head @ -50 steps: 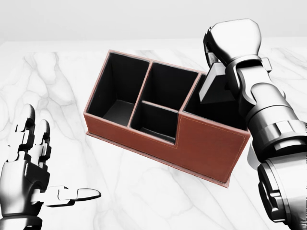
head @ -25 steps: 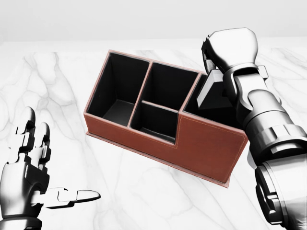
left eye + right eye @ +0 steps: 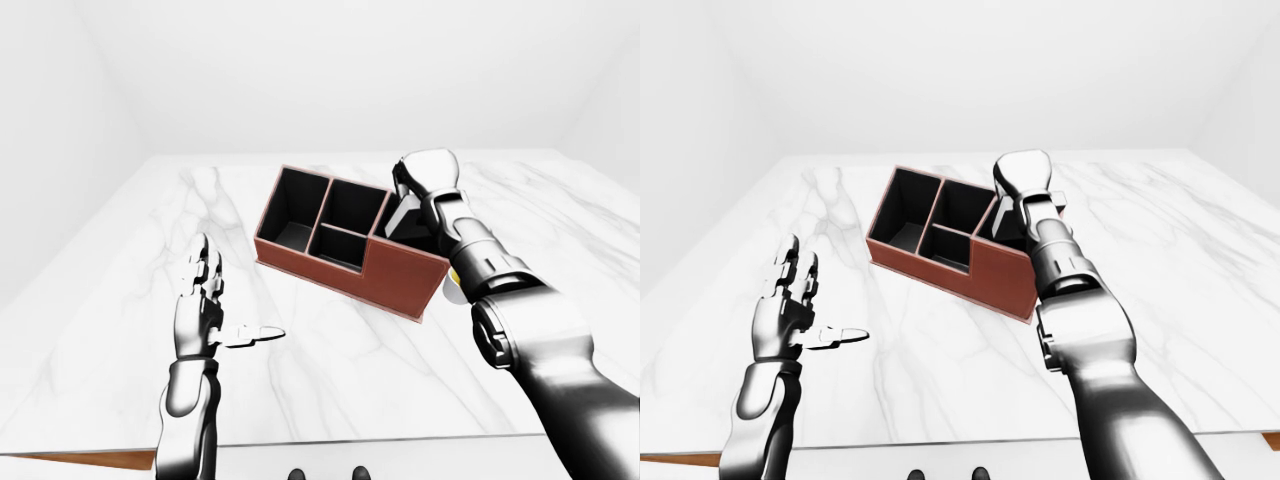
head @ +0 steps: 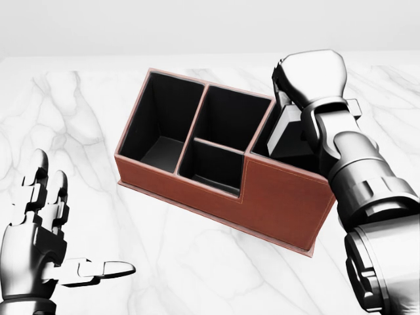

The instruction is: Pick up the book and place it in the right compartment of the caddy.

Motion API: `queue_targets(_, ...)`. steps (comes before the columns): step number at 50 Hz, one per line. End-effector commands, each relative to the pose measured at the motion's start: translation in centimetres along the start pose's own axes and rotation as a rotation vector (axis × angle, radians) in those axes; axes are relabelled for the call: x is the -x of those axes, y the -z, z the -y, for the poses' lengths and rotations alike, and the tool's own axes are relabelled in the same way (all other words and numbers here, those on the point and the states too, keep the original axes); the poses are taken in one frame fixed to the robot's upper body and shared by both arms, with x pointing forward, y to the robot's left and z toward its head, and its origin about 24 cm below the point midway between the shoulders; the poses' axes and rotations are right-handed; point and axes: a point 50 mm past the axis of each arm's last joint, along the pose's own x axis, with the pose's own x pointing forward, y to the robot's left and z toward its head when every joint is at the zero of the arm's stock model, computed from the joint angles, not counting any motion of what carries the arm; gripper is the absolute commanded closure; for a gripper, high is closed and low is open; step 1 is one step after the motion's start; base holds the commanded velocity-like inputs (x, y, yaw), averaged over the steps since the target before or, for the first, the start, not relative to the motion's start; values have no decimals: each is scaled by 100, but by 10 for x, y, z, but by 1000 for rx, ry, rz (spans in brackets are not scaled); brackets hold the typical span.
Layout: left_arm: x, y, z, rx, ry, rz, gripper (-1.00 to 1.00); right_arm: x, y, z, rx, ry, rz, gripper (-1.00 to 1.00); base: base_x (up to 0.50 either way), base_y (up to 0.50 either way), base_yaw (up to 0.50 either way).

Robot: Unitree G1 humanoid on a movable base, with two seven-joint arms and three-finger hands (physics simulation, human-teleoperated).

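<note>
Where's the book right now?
In the head view's right half, the dark grey book is in the right hand, tilted inside the brown leather caddy's right compartment.

Head view close, steep-down — eye views wider; all share caddy (image 4: 223, 177).

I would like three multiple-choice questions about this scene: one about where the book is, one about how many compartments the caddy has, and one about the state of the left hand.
1. Where is the book?
A. flat on the table near the left hand
B. at the caddy's right compartment, under the right hand
C. in the leftmost compartment

2. How many compartments does the caddy show?
A. two
B. four
C. six

3. What is the left hand doing?
A. hanging open, holding nothing
B. gripping the caddy
C. closed on the book

Answers: 1 B, the right hand has it tilted at that end; 2 B, the dividers form four openings; 3 A, its fingers are spread over the bare table.
</note>
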Motion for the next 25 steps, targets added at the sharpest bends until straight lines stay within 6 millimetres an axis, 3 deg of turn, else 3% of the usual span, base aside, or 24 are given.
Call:
queue_targets(1, 0, 0, -2, 1, 0, -1, -100, -2, 0, 6, 5, 43, 3, 100, 0, 0, 0)
queue_targets(25, 0, 1, -5, 6, 2, -4, -100, 0, 2, 3, 19, 55, 2, 100, 0, 0, 0)
